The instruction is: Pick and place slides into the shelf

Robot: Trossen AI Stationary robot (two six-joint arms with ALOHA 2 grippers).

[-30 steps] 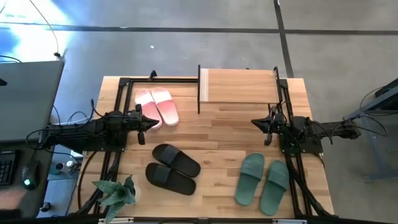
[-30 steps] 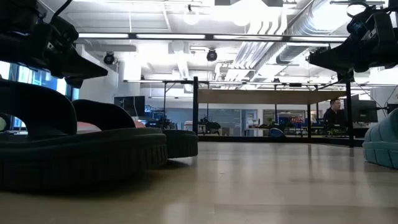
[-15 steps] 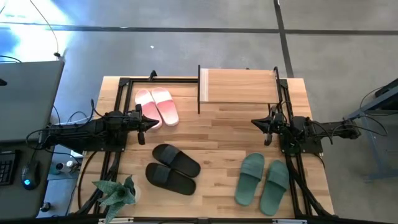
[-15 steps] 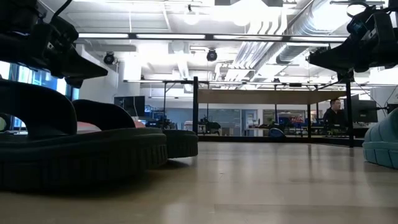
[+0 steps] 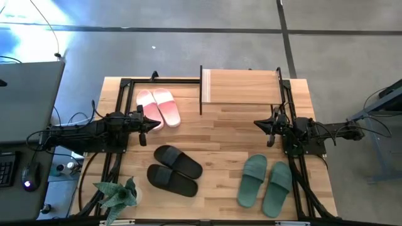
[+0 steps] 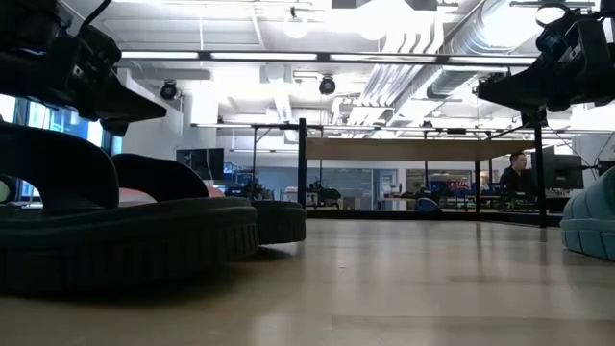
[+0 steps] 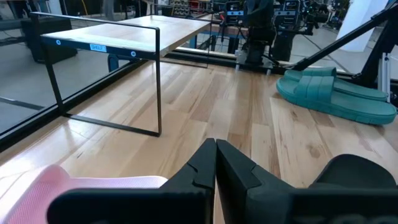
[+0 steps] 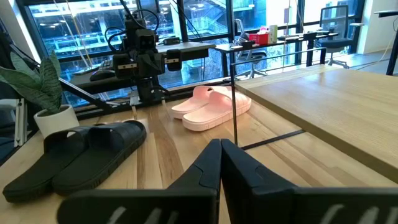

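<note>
Nothing has moved since the earlier frames. Left gripper (image 5: pixel 143 123), fingers pressed together, hovers beside the pink-to-white slide sandals (image 5: pixel 159 107) at 10 o'clock; right gripper (image 5: pixel 270 127), likewise closed and empty, waits below the light wooden two-level shelf (image 5: pixel 241 86) at 12 o'clock.

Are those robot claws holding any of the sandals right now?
No. The left gripper and right gripper are both shut on nothing.

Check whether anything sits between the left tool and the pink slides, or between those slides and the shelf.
Nothing visible blocks either path. The left tool, shut, is right beside the pink slides, at the near one's edge. Between the slides and the shelf there is only bare tabletop. The shelf's lower level looks open in the left wrist view.
</note>
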